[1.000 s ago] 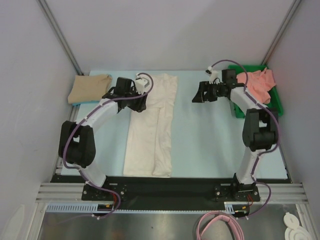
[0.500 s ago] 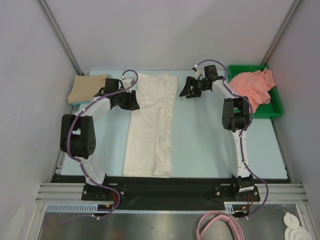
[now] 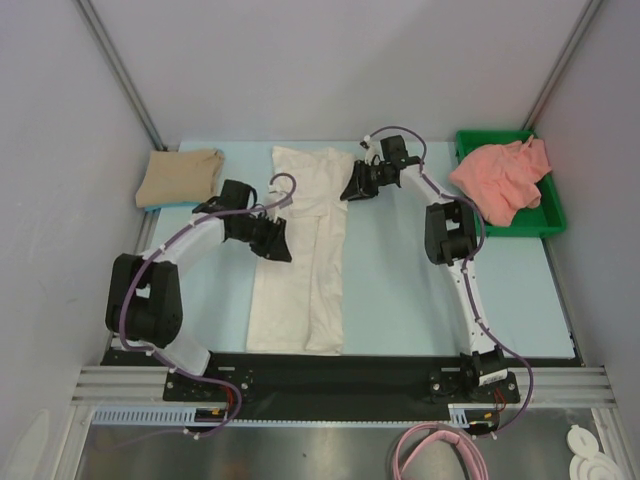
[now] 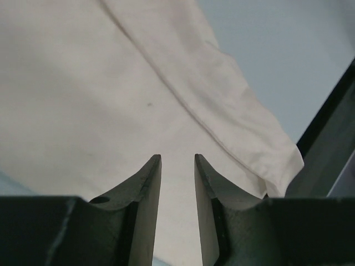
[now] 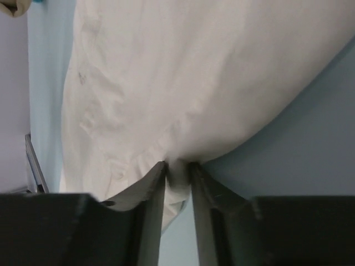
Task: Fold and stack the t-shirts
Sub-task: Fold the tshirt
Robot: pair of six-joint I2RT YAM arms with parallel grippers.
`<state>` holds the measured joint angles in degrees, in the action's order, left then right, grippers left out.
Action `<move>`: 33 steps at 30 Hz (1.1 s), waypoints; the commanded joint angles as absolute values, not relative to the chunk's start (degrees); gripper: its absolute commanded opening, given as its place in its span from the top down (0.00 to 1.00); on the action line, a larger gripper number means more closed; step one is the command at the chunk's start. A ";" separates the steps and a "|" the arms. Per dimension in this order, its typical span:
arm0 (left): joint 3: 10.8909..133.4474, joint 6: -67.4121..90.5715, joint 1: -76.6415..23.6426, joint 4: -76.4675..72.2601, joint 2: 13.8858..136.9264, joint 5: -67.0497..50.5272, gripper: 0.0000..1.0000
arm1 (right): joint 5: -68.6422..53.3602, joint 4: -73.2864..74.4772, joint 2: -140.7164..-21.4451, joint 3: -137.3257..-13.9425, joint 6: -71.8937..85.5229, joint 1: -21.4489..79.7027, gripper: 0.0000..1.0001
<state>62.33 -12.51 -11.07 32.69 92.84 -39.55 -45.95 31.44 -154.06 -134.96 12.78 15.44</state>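
Note:
The cream-white t-shirt (image 3: 305, 270) lies folded into a long strip down the middle of the table. My right gripper (image 3: 352, 188) is at its far right edge, shut on a pinch of the cream cloth (image 5: 194, 66), which bunches between the fingertips of this gripper (image 5: 177, 165). My left gripper (image 3: 275, 243) hovers over the shirt's left half. In the left wrist view this gripper (image 4: 177, 160) has its jaws a narrow gap apart, with flat cream cloth (image 4: 83, 83) showing behind them. A folded tan-beige t-shirt (image 3: 182, 176) rests at the back left. The salmon-pink t-shirt (image 3: 500, 178) lies crumpled at the back right.
The pink shirt sits in a green plastic tray (image 3: 548, 222) against the right wall. Grey walls close in the table on the left, right and back. The black rail with both arm bases (image 3: 330, 375) runs along the near edge.
My right gripper swung left from beside the tray to the cream shirt's right edge and closed on it. My left gripper moved nearer over the shirt's left half, its jaws narrowing.

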 commanded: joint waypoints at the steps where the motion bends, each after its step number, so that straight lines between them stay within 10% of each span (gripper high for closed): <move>1: 59.95 -18.90 -16.42 39.02 89.13 -43.33 0.65 | -42.55 33.31 -157.41 -137.28 14.33 16.26 0.72; 6: 57.83 -20.65 -17.05 39.64 88.86 -40.70 0.67 | -41.31 34.19 -158.64 -138.43 13.71 16.00 1.00; 33: 55.37 -19.86 -15.82 37.61 84.29 -37.09 0.68 | -27.86 42.10 -157.24 -145.28 3.35 8.96 0.91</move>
